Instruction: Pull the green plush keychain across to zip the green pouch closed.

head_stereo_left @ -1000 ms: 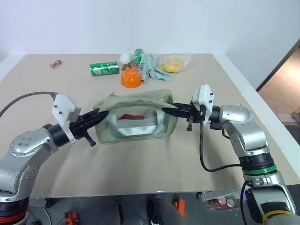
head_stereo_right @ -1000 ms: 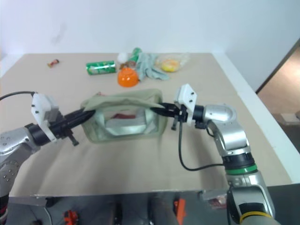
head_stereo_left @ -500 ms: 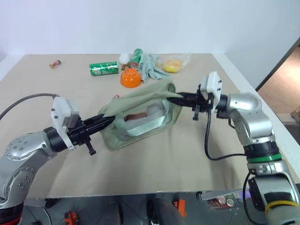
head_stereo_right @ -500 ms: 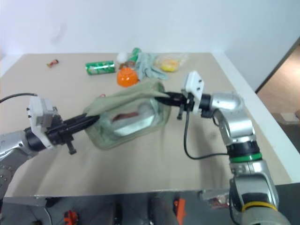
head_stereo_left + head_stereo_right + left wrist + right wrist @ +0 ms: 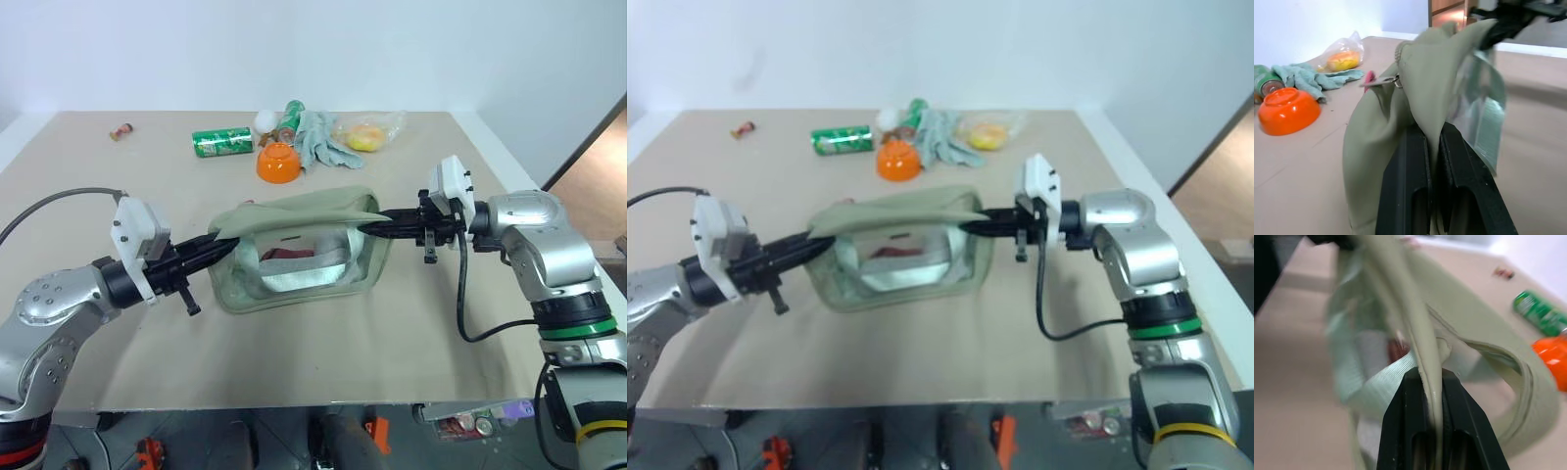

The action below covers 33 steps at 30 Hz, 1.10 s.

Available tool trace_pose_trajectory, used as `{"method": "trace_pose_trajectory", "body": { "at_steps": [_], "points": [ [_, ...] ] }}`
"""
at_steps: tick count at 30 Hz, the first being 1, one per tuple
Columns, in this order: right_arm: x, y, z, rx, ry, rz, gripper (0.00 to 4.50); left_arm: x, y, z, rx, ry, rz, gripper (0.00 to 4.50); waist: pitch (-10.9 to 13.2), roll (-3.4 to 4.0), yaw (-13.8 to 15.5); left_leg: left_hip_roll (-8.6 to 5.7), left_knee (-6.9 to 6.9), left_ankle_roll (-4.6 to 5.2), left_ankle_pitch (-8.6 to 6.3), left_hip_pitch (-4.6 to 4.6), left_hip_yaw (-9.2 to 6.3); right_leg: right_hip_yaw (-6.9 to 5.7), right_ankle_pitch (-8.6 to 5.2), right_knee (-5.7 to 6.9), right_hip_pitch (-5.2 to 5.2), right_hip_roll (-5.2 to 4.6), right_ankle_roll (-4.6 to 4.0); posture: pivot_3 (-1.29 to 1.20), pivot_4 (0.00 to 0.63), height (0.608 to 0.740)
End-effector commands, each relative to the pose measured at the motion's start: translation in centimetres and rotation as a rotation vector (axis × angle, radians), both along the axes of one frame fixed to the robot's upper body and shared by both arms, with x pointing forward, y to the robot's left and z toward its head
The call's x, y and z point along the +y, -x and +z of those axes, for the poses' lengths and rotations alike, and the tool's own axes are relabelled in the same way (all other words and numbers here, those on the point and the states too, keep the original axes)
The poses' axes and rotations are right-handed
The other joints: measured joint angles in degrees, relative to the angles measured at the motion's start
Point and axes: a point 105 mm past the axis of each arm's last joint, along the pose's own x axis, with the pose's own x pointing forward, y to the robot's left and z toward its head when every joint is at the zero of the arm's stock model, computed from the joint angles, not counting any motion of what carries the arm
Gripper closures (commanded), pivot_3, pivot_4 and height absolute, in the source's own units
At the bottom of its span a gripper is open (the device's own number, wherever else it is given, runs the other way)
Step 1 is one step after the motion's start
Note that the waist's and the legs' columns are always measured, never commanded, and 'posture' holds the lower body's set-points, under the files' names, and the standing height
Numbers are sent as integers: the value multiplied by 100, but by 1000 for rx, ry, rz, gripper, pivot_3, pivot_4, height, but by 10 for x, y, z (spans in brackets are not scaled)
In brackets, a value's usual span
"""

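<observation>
While both grippers (image 5: 223, 245) (image 5: 370, 226) stay clamped on green pouch (image 5: 299, 257), pouch levelled, shifted right.

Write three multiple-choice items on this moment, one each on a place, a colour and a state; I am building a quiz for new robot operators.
1. Where is the orange bowl?
A. beyond the green pouch
B. inside the pouch
C. on the floor

2. What colour is the soda can?
A. red
B. green
C. blue

3. How are the left gripper and right gripper set?
A. both open, apart from the pouch
B. one open
C. both shut on pouch fabric

Answers: 1 A, it sits farther up the table; 2 B, its side is green; 3 C, fabric is pinched between each pair of fingers.
</observation>
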Motion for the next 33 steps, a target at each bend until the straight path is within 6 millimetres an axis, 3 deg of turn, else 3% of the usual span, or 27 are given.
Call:
{"method": "trace_pose_trajectory", "body": {
  "at_steps": [1, 5, 10, 14, 17, 21, 23, 25, 29, 33],
  "points": [
    [-20, 10, 11, 20, -2, -85, 4500, 19, -13, 21, -92, -3, 84, 4483, 0, 0, -13, 0, 0, 0, 0, 1, 0, 2, 0, 0, 0, 0, 1, 0, 150, 740],
    [-15, 14, 6, 38, -19, -96, 4500, 11, -14, 17, -83, -21, 36, 4483, 0, 0, -36, 1, -1, 0, 0, 9, -1, 9, 1, 1, 1, 14, 1, 0, 150, 740],
    [-19, 22, 10, 76, -59, -111, 2734, 2, -13, 10, -64, -35, -10, 4500, 0, 0, -14, 7, -3, 0, 0, 8, -1, 1, 0, 1, 0, 24, -2, 0, 150, 740],
    [-40, 24, 40, 208, -180, -171, 1372, -1, -12, 9, -63, -34, -21, 4500, 1, 2, -21, 4, -2, -1, 0, 8, 0, 7, 0, 1, 1, 18, -1, 0, 150, 740],
    [-68, 7, 72, 174, -300, -275, 335, -5, -7, 9, -58, -28, -47, 4500, 1, 2, -23, -2, 1, 0, 0, 8, 1, 9, 2, 0, 2, 17, 1, 0, 150, 740],
    [-80, -37, 90, 12, -343, -397, 335, -10, 2, 12, -39, -1, -83, 4500, 0, 0, -44, -9, 4, 1, 0, 11, 3, 16, 6, 0, 4, 22, 6, 0, 150, 740],
    [-65, -61, 86, -52, -312, -398, 335, -15, 10, 14, -32, 9, -115, 4500, 0, -1, -113, -7, 3, 1, 1, 16, 3, 18, 6, 0, 6, 26, 6, 0, 150, 740],
    [-38, -80, 78, -79, -293, -371, 335, -20, 18, 15, -23, 12, -146, 4500, 0, -1, -159, -2, 3, 1, 1, 14, 3, 19, 7, 0, 6, 26, 7, 0, 150, 740],
    [26, -90, 58, -112, -226, -215, 335, -20, 22, 13, -19, -1, -139, 4500, 3, 5, -183, 14, -7, 1, 1, 11, 0, 19, 6, 5, -3, 40, -1, 0, 150, 740],
    [59, -93, 42, -137, -165, -124, 335, -19, 21, 11, -17, -14, -120, 4500, 6, 9, -133, 21, -12, -2, 3, -12, -6, 1, 0, 6, -19, 37, -11, 0, 150, 740]
  ]
}}
